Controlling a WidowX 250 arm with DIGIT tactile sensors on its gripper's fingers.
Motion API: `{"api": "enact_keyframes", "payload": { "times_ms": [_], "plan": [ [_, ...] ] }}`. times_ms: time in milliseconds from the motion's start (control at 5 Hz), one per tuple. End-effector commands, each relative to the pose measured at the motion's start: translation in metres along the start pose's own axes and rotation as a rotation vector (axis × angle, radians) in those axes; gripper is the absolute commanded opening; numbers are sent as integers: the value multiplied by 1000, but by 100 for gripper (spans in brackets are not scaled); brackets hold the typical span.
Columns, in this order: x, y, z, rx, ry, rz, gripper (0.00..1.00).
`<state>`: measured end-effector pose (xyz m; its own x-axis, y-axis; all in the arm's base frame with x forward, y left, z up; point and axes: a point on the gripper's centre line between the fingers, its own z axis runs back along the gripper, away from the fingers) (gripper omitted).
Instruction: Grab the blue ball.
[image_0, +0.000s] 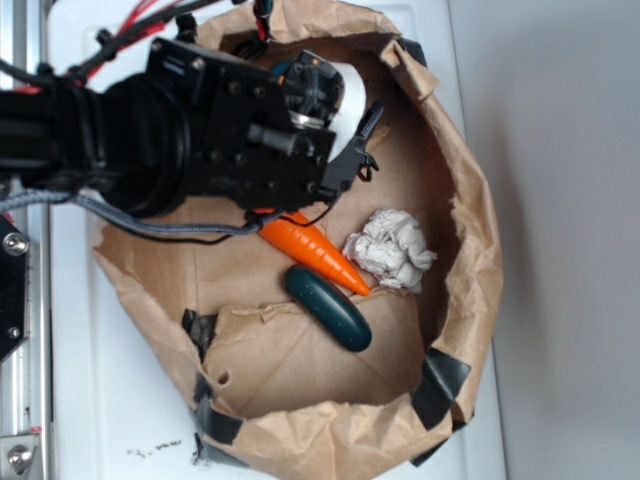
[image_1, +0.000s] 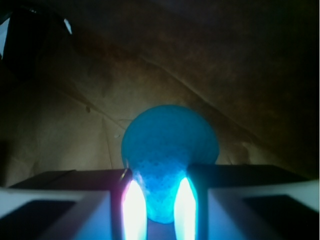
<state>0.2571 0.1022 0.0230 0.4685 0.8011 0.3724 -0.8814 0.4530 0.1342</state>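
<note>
Blue ball (image_1: 169, 150) apparently hidden behind arm (image_0: 150, 130)

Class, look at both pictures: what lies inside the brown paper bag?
In the paper bag: a carrot, a dark green toy and a paper wad. The arm hides the blue ball from outside; the wrist view shows it between the tool's fingers.
</note>
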Motion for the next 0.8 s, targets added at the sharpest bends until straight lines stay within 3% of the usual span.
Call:
{"api": "enact_keyframes", "payload": {
  "times_ms": [0, 200, 400, 600],
  "plan": [
    [17, 17, 94, -285, 106, -1, 0],
    [21, 28, 136, -426, 198, -53, 0],
    [21, 44, 166, -549, 230, -135, 0],
    [22, 47, 179, -624, 253, -196, 0]
  ]
}}
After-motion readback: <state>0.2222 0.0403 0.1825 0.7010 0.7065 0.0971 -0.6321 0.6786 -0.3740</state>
